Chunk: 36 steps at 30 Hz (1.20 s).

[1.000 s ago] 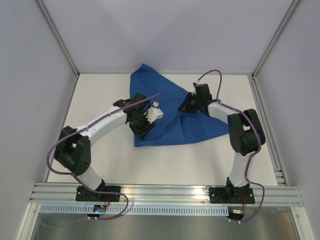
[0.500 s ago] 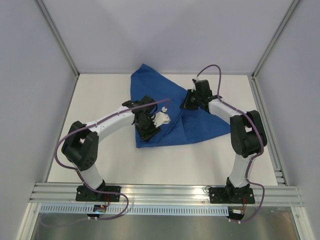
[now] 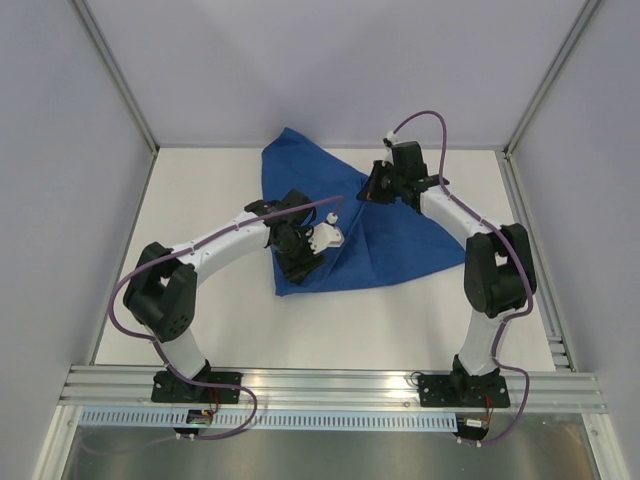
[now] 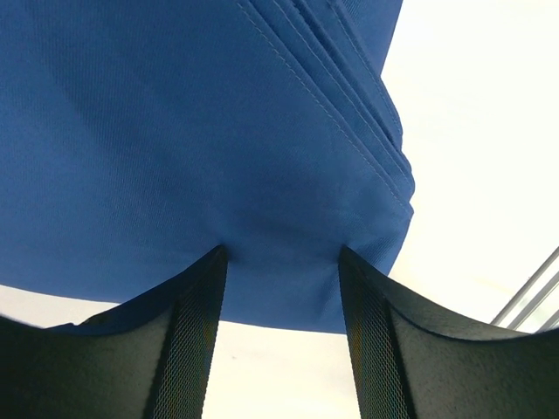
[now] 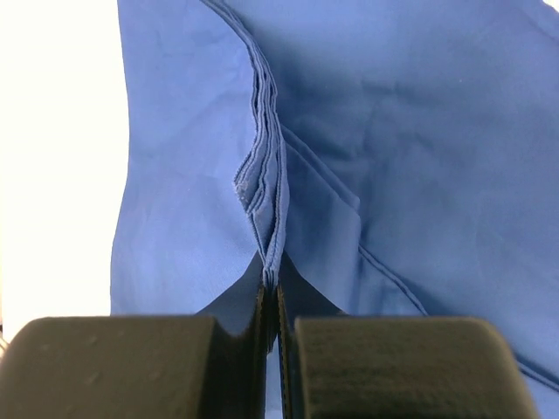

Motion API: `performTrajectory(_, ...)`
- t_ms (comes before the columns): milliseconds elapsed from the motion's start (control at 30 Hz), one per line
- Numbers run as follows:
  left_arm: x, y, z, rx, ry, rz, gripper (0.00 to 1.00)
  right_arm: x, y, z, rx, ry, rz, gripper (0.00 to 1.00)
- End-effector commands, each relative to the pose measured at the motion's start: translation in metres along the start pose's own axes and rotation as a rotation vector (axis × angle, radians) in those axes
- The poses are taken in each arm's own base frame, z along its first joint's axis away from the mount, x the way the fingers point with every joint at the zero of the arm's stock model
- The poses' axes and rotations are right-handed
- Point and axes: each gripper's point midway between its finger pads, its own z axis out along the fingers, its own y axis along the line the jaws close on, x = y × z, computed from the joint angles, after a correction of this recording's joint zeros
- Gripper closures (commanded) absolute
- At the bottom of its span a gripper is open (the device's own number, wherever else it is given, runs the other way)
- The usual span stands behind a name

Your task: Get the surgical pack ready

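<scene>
1. The right pincer (image 5: 271, 292) is sitting higher than it was a second ago. It has lifted up over the blue cloth (image 3: 370, 250).
2. The right arm (image 3: 455, 215) is reaching out straighter than before.
3. The right pincer's two fingers are pressing tight together. They are pinching a stack of the blue cloth's edges between them.
4. The left pincer (image 4: 281, 253) has moved a little to the right since a second ago. It is now sitting over the near left corner of the blue cloth.
5. The left pincer's fingers are standing apart, about half open. The folded corner of the blue cloth is lying in the gap between them, and they are not squeezing it.
6. The blue cloth is lying folded in a shape with three corners, on the far middle part of the table (image 3: 200, 200). One corner is pointing far, one right and one near left.
7. The table is showing white and flat all around the blue cloth.
8. Pale walls (image 3: 320, 70) are standing on the left, far and right sides, with thin metal posts (image 3: 115, 75) in the far corners.
9. A shiny metal rail (image 3: 330, 385) is running along the near edge, and both arms are standing on it.
10. Purple cables (image 3: 115, 300) are looping along both arms.
</scene>
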Motion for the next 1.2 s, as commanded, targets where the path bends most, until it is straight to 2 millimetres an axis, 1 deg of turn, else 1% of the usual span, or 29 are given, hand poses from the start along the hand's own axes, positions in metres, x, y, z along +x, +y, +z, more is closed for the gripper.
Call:
performTrajectory(0, -0.009, -0.011, -0.004, 0.041, -0.043, 0.027, 0.38, -0.046, -0.017, 0.003, 0.045, -0.114, -0.025, 1.0)
performTrajectory(33, -0.009, -0.012, -0.003, 0.044, -0.043, 0.026, 0.38, -0.048, -0.018, 0.006, 0.047, -0.112, -0.021, 0.99)
performTrajectory(100, -0.007, -0.012, 0.0, 0.048, -0.035, 0.021, 0.38, -0.043, -0.026, 0.016, 0.058, -0.094, -0.013, 1.0)
performTrajectory(167, -0.006, -0.011, 0.004, 0.051, -0.03, 0.018, 0.38, -0.041, -0.03, 0.024, 0.066, -0.09, 0.0, 1.0)
performTrajectory(200, -0.006, -0.011, 0.006, 0.051, -0.028, 0.016, 0.38, -0.035, -0.038, 0.032, 0.084, -0.075, 0.008, 1.0)
performTrajectory(267, -0.003, -0.01, 0.012, 0.056, -0.017, 0.009, 0.38, -0.027, -0.049, 0.04, 0.116, -0.055, 0.02, 0.99)
performTrajectory(300, -0.002, -0.01, 0.014, 0.056, -0.014, 0.008, 0.38, -0.02, -0.059, 0.045, 0.15, -0.044, 0.028, 1.0)
performTrajectory(333, 0.0, -0.01, 0.017, 0.058, -0.007, 0.005, 0.38, -0.015, -0.066, 0.047, 0.174, -0.036, 0.032, 0.99)
performTrajectory(367, 0.003, -0.011, 0.021, 0.066, 0.004, 0.001, 0.38, -0.009, -0.077, 0.049, 0.215, -0.031, 0.041, 0.98)
performTrajectory(467, 0.01, -0.018, 0.026, 0.102, 0.016, 0.006, 0.37, -0.005, -0.095, 0.052, 0.255, -0.02, 0.068, 0.94)
performTrajectory(500, 0.01, -0.023, 0.027, 0.124, 0.008, 0.01, 0.37, -0.005, -0.097, 0.052, 0.256, -0.02, 0.074, 0.93)
performTrajectory(600, 0.01, -0.03, 0.028, 0.164, -0.002, 0.01, 0.36, -0.003, -0.102, 0.054, 0.261, -0.005, 0.078, 0.87)
performTrajectory(633, 0.009, -0.031, 0.027, 0.171, -0.006, 0.011, 0.36, 0.0, -0.103, 0.053, 0.266, 0.006, 0.078, 0.8)
performTrajectory(700, 0.006, -0.034, 0.022, 0.177, -0.018, 0.023, 0.34, 0.0, -0.106, 0.05, 0.284, 0.005, 0.073, 0.67)
performTrajectory(733, 0.003, -0.033, 0.018, 0.176, -0.023, 0.028, 0.32, 0.002, -0.108, 0.047, 0.294, 0.01, 0.071, 0.57)
performTrajectory(767, -0.001, -0.032, 0.011, 0.169, -0.039, 0.038, 0.32, -0.005, -0.109, 0.04, 0.298, -0.008, 0.074, 0.54)
performTrajectory(833, -0.012, -0.03, -0.003, 0.154, -0.066, 0.053, 0.3, -0.011, -0.108, 0.03, 0.298, -0.03, 0.067, 0.5)
performTrajectory(867, -0.019, -0.03, -0.013, 0.144, -0.092, 0.062, 0.29, -0.025, -0.102, 0.017, 0.302, -0.07, 0.05, 0.5)
performTrajectory(900, -0.024, -0.029, -0.021, 0.135, -0.111, 0.065, 0.26, -0.03, -0.099, 0.01, 0.305, -0.082, 0.037, 0.48)
performTrajectory(933, -0.035, -0.029, -0.035, 0.118, -0.149, 0.078, 0.25, -0.04, -0.091, -0.004, 0.299, -0.11, 0.009, 0.48)
performTrajectory(967, -0.041, -0.029, -0.043, 0.11, -0.171, 0.085, 0.25, -0.044, -0.089, -0.012, 0.306, -0.125, -0.005, 0.47)
performTrajectory(1000, -0.046, -0.029, -0.05, 0.099, -0.191, 0.089, 0.25, -0.044, -0.087, -0.019, 0.311, -0.125, -0.015, 0.46)
performTrajectory(1033, -0.052, -0.029, -0.062, 0.082, -0.221, 0.096, 0.24, -0.045, -0.083, -0.033, 0.312, -0.142, -0.025, 0.46)
performTrajectory(1067, -0.054, -0.028, -0.067, 0.072, -0.234, 0.097, 0.23, -0.042, -0.084, -0.041, 0.324, -0.149, -0.038, 0.44)
performTrajectory(1100, -0.054, -0.027, -0.07, 0.061, -0.24, 0.097, 0.23, -0.04, -0.085, -0.048, 0.33, -0.155, -0.039, 0.39)
performTrajectory(1133, -0.053, -0.026, -0.072, 0.054, -0.246, 0.092, 0.23, -0.045, -0.081, -0.063, 0.322, -0.186, -0.043, 0.37)
performTrajectory(1167, -0.05, -0.022, -0.072, 0.04, -0.243, 0.078, 0.23, -0.027, -0.102, -0.068, 0.353, -0.158, -0.003, 0.36)
